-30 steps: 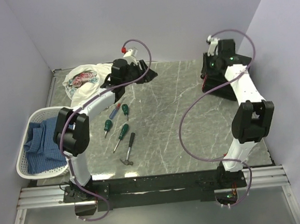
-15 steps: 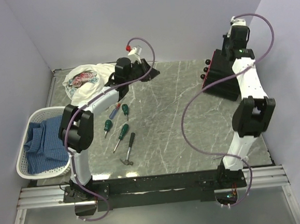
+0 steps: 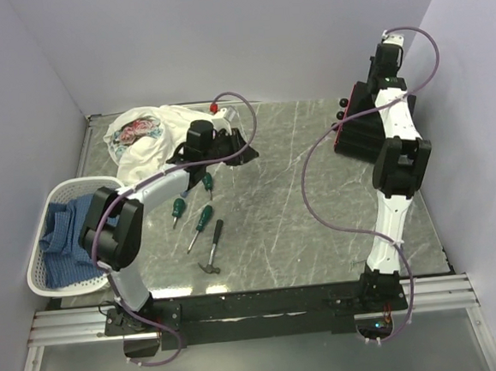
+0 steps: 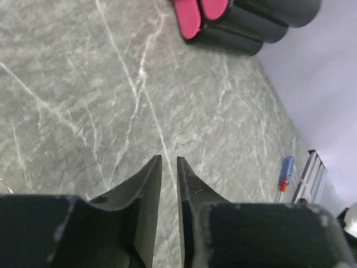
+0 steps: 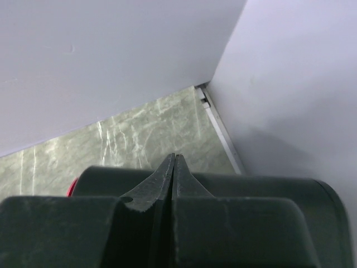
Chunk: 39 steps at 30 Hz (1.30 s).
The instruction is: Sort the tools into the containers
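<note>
Three green-handled screwdrivers (image 3: 206,182), (image 3: 178,206), (image 3: 203,216) and a black-handled hammer (image 3: 212,247) lie left of centre. A slim red-and-blue screwdriver (image 4: 285,174) shows in the left wrist view beside a table-edge rail. The black drawer unit (image 3: 357,130) with pink-red drawers (image 4: 192,14) stands at the far right. My left gripper (image 3: 238,147) (image 4: 169,164) hovers just beyond the screwdrivers, empty, its jaws a narrow gap apart. My right gripper (image 3: 384,63) (image 5: 174,157) is shut and empty, raised over the drawer unit near the back right corner.
A white patterned cloth (image 3: 140,129) lies at the back left. A white lattice basket (image 3: 40,271) with blue cloth sits at the left edge. Walls close in the back and both sides. The left arm reaches over the tools.
My right arm has swung toward the back right corner. My left gripper has come a little nearer and lower, toward the screwdrivers.
</note>
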Tool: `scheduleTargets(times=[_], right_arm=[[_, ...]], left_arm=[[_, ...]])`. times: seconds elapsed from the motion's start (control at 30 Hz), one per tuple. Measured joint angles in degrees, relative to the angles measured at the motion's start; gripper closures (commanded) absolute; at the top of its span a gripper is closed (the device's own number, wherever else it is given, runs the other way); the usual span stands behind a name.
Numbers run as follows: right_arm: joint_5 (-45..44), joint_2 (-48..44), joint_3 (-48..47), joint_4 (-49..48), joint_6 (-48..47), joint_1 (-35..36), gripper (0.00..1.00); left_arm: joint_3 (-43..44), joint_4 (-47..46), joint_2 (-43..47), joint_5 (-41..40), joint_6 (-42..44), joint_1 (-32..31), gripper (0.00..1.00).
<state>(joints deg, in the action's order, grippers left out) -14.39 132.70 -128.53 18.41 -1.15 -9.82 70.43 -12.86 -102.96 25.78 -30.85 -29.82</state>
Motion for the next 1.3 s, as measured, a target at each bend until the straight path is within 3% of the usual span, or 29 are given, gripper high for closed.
scheduleTargets(times=[0.2,0.4,0.73,1.0,1.17,1.2,1.3], right_arm=[[2.9,4.6,-4.2,-0.5,0.2,-2.0,1.00],[13.9,4.8,-3.8,0.1,-1.1,-5.1,1.00],[27.1,-8.4,14.6,-1.2,-7.6,-4.2,1.00],[29.8,-13.3,21.6,-0.8,-7.9,-0.4,1.00],[31.9,-20.0,31.4,-3.3,-7.7,2.0,1.00],[32.4,-21.3,33.0,-3.3,-7.5,2.5,1.00],[34.3,-25.1,37.3,-2.1,-5.1,4.5,1.00]], left_arm=[[-0.1,0.5,2.3,0.9,1.5,0.0,0.74],[0.0,2.1,2.2,1.5,2.3,-0.1,0.72],[1.5,2.4,1.3,2.0,2.7,-0.2,0.72],[-4.3,2.1,5.0,2.0,2.8,-0.2,0.71],[-5.5,2.0,7.9,1.8,3.1,-0.2,0.68],[-5.5,2.0,8.4,1.8,3.1,-0.2,0.69],[-5.5,1.1,8.9,1.3,2.4,-0.2,0.82]])
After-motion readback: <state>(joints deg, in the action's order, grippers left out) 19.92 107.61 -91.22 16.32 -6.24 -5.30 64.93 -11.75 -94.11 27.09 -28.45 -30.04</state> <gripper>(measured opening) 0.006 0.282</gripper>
